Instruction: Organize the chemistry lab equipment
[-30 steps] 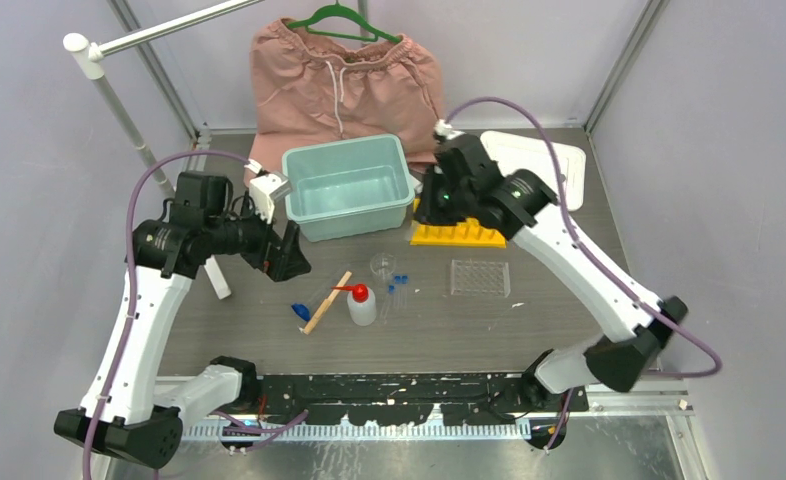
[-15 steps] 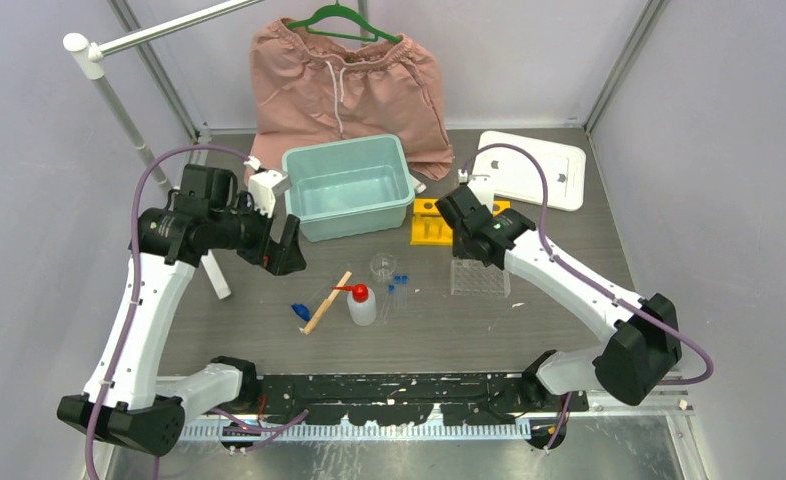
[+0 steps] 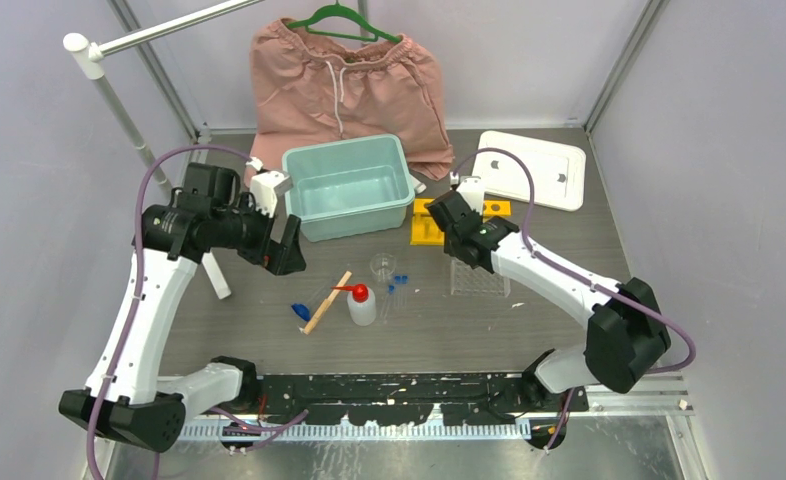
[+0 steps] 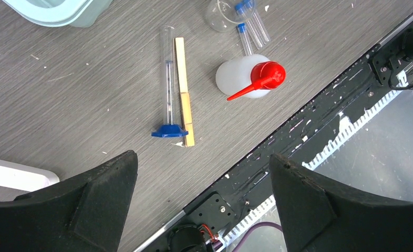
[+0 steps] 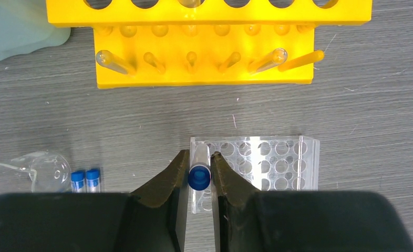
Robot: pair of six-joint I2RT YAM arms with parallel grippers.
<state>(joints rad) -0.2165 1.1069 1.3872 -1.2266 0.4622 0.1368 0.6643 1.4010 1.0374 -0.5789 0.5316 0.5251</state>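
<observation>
Clamping a small clear blue-capped tube [image 5: 199,177] between its two dark fingers, the right pincer [image 5: 199,157] hangs over the grey wood-grain table [image 5: 372,121]. The cap faces up towards the wrist. The tube's body points down at the clear plastic well rack [image 5: 267,163], whose left end lies directly under the fingertips while the rest reaches off to the pincer's right. Whether the tube's tip has entered a well I cannot tell.

Straight ahead of these fingertips, apart from the clear rack, sits the yellow plastic peg-and-hole tube rack [image 5: 204,47], with clear tubes slanting over two of its pegs. Off to the pincer's left a tiny clear beaker [image 5: 47,170] lies with two more blue-capped tubes [image 5: 85,180] side by side just beside it.

The left pincer [image 4: 202,156] hovers high with its jaws spread wide apart, gripping nothing. Below and ahead of the gap between its fingers lies a flat wooden stick [image 4: 183,89]. A slim clear cylinder with a small blue foot [image 4: 168,79] lies on its side along the stick's left edge. To the right of the stick stands a white squeeze bottle with a red nozzle [image 4: 241,79], its spout pointing back towards the stick. Far ahead to the left shows a corner of a pale teal plastic bin [image 4: 57,10].
</observation>
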